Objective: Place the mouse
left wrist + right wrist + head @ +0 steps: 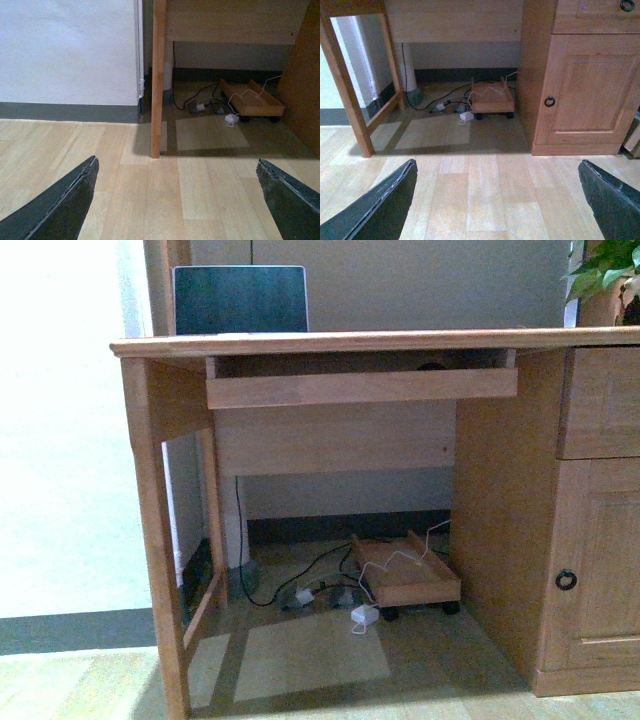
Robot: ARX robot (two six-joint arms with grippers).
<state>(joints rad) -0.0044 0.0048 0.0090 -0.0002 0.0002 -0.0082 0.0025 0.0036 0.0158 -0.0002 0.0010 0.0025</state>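
A small dark rounded shape [432,366] peeks over the front rail of the pull-out tray [360,388] under the desk top; it may be the mouse, but too little shows to be sure. My left gripper [176,162] is open and empty above the wooden floor, facing the desk's left leg [158,75]. My right gripper [496,162] is open and empty above the floor, facing the desk's opening and cabinet door [585,85]. Neither arm shows in the front view.
A laptop [240,300] stands open on the desk top [380,341], with a plant [605,275] at the far right. Under the desk are a wheeled wooden tray [410,575], a white adapter [363,615] and tangled cables [300,590].
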